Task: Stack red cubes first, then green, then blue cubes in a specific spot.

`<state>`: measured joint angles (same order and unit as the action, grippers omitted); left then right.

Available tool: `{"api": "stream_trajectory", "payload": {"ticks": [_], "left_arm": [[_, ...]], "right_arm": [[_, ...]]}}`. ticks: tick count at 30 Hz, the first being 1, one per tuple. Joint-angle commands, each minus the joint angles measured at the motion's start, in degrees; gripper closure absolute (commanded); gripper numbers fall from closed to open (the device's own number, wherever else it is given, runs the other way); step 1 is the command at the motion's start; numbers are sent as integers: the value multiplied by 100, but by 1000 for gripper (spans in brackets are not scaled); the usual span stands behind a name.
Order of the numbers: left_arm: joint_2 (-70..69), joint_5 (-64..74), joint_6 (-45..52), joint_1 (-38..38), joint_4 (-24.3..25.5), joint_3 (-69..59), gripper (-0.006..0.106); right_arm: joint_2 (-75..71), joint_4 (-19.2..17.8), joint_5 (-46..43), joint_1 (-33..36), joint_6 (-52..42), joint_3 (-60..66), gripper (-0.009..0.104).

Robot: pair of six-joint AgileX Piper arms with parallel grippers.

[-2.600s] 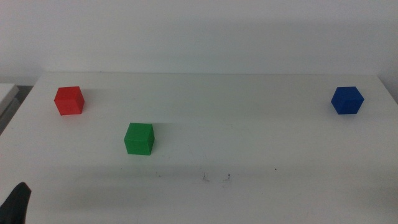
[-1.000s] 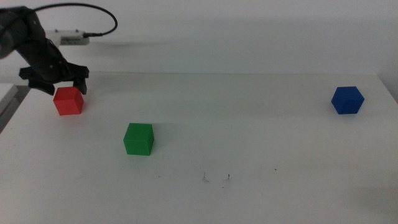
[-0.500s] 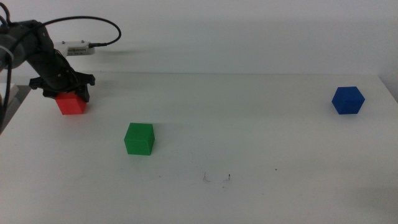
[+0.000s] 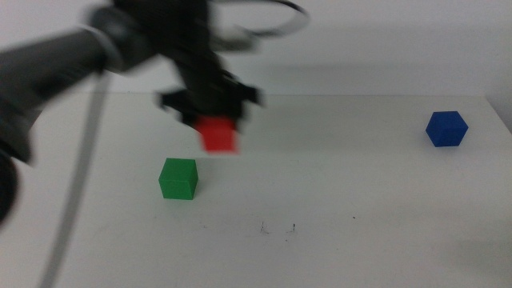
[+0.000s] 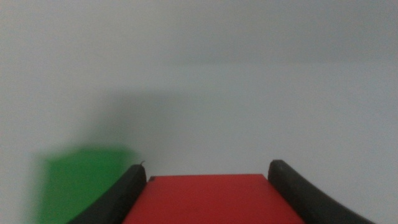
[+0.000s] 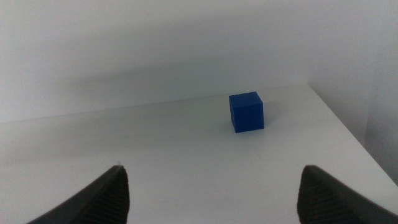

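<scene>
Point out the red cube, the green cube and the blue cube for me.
red cube (image 4: 218, 134): middle view, front face, held in the left gripper's jaws.
green cube (image 4: 178, 179): middle view, front face.
blue cube (image 6: 247, 113): right wrist view, near face.

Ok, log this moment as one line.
left gripper: carrying red cube | green cube, blue cube: on table | right gripper: open, waiting

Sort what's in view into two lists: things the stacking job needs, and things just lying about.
Job:
- red cube, held in the left gripper
- green cube
- blue cube
- marked spot
- right gripper, waiting, open

Lying about:
- cable
</scene>
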<state>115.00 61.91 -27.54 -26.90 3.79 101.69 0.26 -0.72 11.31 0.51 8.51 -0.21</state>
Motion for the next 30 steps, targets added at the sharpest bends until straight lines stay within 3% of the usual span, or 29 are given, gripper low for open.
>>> {"api": "stream_trajectory", "payload": {"ticks": [1,5,8,12,17,30], "left_arm": [[47,222,-854,-674,256,-59,102],[221,177,-1668,-1517,797,-228,102],[209,-178,-1936,-1793,849,-683,102],[197,-949,-1946,-1827,599,-1209,102],[302,-1583,-2191,-1816,946,-1440,102],[564,-1695,-2217,-1697,825,-1469,102]], "right_arm": [[-26,-56,-79,-33,-42,21,2],[-26,-56,-79,-33,-42,21,2],[-26,-56,-79,-33,-42,21,2],[-26,-56,-79,-33,-42,21,2],[-26,-56,-79,-33,-42,21,2],[-26,-56,-79,-33,-42,21,2]]}}
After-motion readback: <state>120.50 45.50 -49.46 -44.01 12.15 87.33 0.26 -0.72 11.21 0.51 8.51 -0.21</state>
